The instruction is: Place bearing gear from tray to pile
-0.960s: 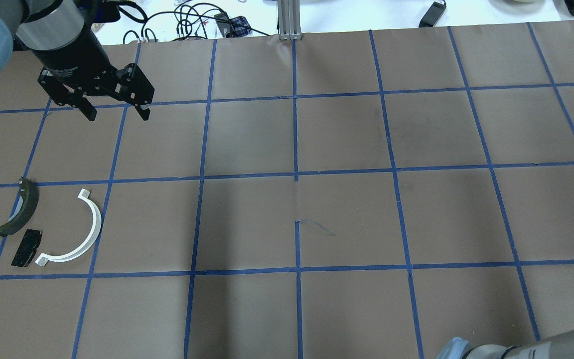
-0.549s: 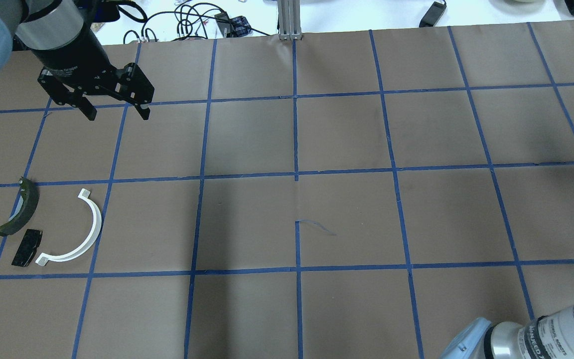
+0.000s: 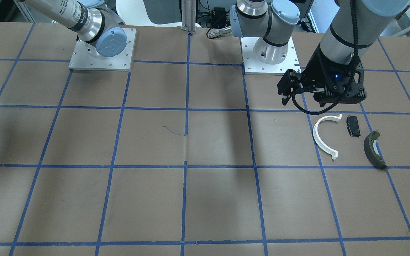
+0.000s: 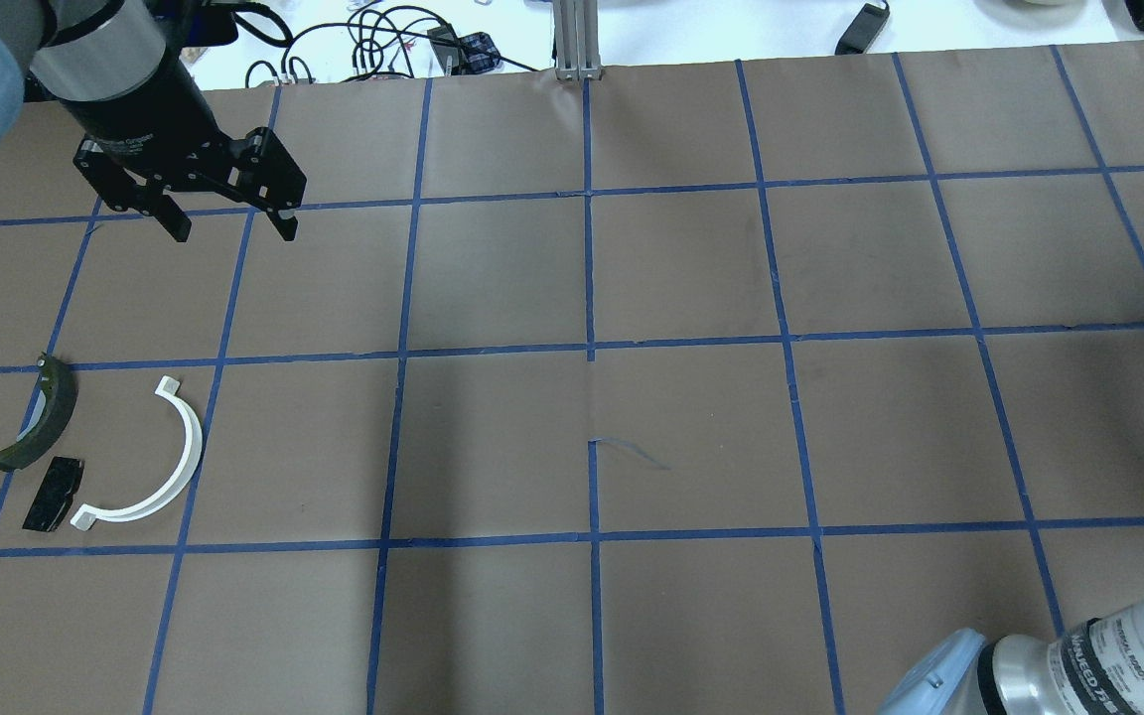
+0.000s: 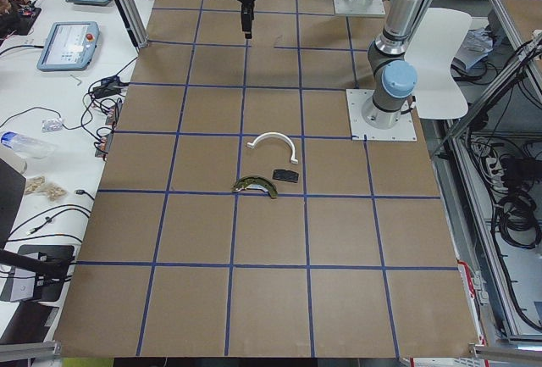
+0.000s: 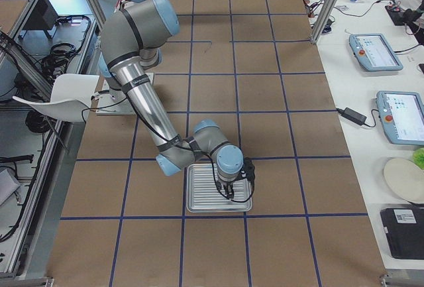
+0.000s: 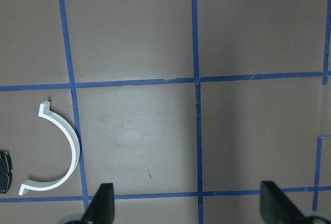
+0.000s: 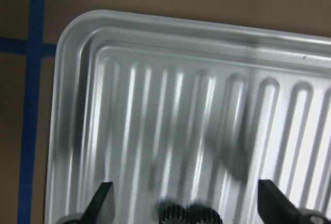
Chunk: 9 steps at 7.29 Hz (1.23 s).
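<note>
Right gripper (image 8: 186,197) hangs wide open over the tray (image 8: 77,43) at the desk's right end, and the bearing gear (image 8: 189,214) sits on the ribs between its spread fingers, touching neither. Left gripper (image 4: 231,226) is released too, hovering empty near the pile (image 4: 180,452) by the desk's left edge.

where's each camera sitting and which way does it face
Overhead exterior: behind the robot, looking forward and down; left gripper top left, right arm bottom right.
Exterior front-facing: across the table, facing the robot; both arms, left arm on its right.
Exterior left: table's end on the robot's left, looking along it; left arm.
Exterior right: the opposite end; right arm over the tray.
Left wrist: straight down at the table; its fingertips.
Right wrist: down into the tray; right gripper.
Shared: white half-ring, in all but right wrist.
</note>
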Each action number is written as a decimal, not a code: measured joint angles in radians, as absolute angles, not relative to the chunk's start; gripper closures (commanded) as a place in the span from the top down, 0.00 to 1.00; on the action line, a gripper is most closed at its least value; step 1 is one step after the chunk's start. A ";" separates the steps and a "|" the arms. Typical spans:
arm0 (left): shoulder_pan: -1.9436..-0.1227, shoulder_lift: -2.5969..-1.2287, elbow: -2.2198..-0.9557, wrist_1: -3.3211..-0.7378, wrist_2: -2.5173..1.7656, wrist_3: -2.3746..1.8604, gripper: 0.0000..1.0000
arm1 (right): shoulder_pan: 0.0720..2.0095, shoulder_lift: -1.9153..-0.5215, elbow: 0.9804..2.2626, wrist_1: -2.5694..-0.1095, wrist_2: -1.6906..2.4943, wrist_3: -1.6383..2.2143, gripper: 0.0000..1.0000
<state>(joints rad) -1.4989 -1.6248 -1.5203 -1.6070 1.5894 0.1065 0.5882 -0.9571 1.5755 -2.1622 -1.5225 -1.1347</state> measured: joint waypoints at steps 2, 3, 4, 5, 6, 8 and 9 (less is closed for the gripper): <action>-1.501 -1.616 -1.557 -1.580 1.636 0.107 1.00 | 0.588 -0.958 1.587 -2.169 -1.543 -1.134 0.94; -1.501 -1.614 -1.569 -1.558 1.657 0.106 1.00 | 0.588 -0.960 1.588 -2.168 -1.549 -1.141 0.94; -1.502 -1.613 -1.575 -1.546 1.663 0.106 1.00 | 0.587 -0.961 1.585 -2.166 -1.554 -1.180 0.94; -1.502 -1.613 -1.576 -1.541 1.657 0.107 1.00 | 0.587 -0.965 1.581 -2.165 -1.563 -1.269 0.94; -1.502 -1.612 -1.576 -1.540 1.635 0.107 1.00 | 0.587 -0.968 1.579 -2.165 -1.573 -1.369 0.94; -1.502 -1.612 -1.578 -1.539 1.601 0.106 1.00 | 0.587 -0.968 1.578 -2.169 -1.585 -1.617 0.94; -1.502 -1.613 -1.579 -1.540 1.599 0.106 1.00 | 0.588 -0.969 1.577 -2.164 -1.594 -1.722 0.94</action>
<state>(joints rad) -1.5017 -1.6130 -1.5790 -1.5396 1.5986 0.1059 0.5878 -0.9689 1.5772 -2.1644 -1.5945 -1.7219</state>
